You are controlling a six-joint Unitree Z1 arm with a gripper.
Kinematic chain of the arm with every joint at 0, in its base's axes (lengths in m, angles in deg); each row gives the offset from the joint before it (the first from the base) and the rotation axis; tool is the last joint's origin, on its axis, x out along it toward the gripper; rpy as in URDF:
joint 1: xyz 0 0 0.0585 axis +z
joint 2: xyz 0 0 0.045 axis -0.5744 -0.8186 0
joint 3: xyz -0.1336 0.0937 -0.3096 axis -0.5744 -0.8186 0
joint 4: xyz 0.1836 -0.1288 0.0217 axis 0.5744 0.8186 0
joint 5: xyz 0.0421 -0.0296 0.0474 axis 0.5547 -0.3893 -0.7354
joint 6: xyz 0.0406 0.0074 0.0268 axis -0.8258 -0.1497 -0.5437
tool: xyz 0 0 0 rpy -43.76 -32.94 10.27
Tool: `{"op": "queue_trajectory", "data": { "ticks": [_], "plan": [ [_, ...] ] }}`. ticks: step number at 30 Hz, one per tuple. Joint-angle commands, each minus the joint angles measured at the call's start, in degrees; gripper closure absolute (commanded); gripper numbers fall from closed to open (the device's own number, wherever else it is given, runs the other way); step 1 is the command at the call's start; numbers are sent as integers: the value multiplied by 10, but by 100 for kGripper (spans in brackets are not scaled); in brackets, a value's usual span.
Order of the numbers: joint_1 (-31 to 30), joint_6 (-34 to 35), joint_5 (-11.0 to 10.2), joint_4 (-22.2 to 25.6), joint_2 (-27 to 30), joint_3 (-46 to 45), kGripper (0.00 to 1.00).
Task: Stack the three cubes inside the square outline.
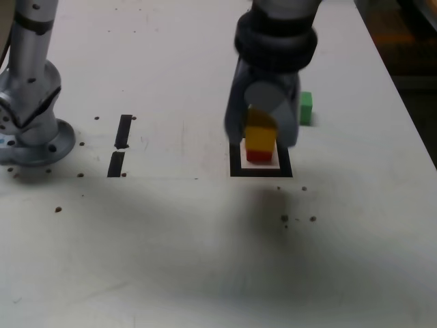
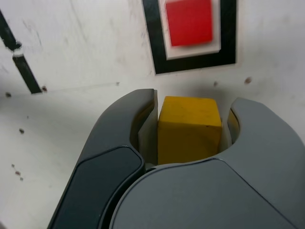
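Claw [image 2: 189, 125] closed on 1 yellow cube [image 2: 189, 130] above a white, speckled tabletop [image 1: 171, 239] with 2 black strips [image 1: 120, 145].

Pincer [image 2: 193, 112] matt, smooth, plastic-looking; yellow cube [image 2: 188, 131] matt; red cube [image 2: 189, 21] smooth, matt; tabletop [image 1: 171, 239] smooth, faintly glossy.

No legible text, labels, brands, numbers or signs in either view.
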Motion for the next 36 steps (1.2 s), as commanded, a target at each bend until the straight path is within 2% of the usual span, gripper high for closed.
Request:
{"op": "queue_trajectory", "data": {
  "ticks": [1, 8, 14, 36],
  "plan": [
    [10, 2, -2, -6, 2, -12, 86],
    [15, 7, -6, -41, 5, -39, 86],
    [34, 4, -13, -47, 8, -55, 86],
    [85, -16, -12, -108, -5, -103, 86]
  ]
}}
